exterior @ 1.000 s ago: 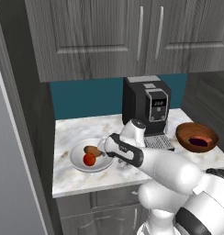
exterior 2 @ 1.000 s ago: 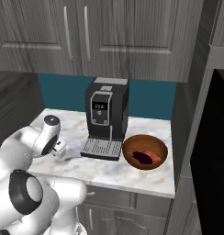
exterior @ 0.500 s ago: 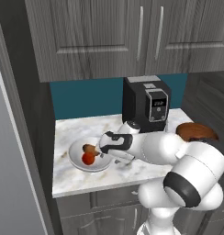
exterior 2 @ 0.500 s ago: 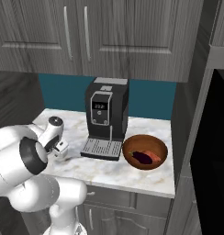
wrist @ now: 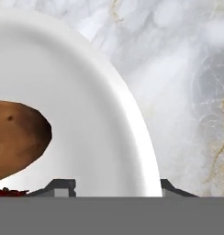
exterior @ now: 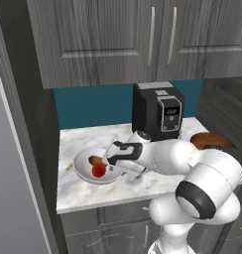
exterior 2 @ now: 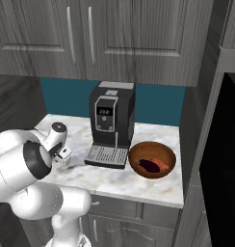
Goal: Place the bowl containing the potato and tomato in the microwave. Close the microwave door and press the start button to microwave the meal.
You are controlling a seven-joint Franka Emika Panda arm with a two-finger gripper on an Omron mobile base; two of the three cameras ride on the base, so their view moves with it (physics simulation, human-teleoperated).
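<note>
So the whole thing is sitting in a kitchen nook: dark grey wood-grain upper cabinets (exterior: 143,39) running across the top, a teal backsplash (exterior: 93,106) under them, and a white-and-grey marble worktop (exterior: 83,191) carrying everything. Over on the right base view a big boxy black microwave (exterior 2: 228,159) is poking in at the right edge, cut off by the frame, so I can't tell how its door is standing.

On the worktop a black-and-silver coffee machine (exterior 2: 111,126) is standing against the backsplash, and just beside it a deep brown bowl (exterior 2: 152,160) with something dark and something orange in it, too small to make out.

The task's shallow, wide, glossy white bowl (exterior: 86,171) is sitting on the left part of the worktop, well apart from the microwave. Inside it a small brown oval potato (exterior: 95,160) is lying next to a small bright red tomato (exterior: 98,170), touching or nearly so. In the hand view the potato (wrist: 15,137) is cut off at the left edge and the tomato is just a red sliver at the bottom, with the bowl rim (wrist: 141,137) curving across bare marble.

The white arm is reaching low and to the left across the worktop, and the hand (exterior: 114,166) is hovering right at the bowl's right rim. The two dark fingertips (wrist: 63,187) are sitting apart, one on each side of the rim, not closed on it.
</note>
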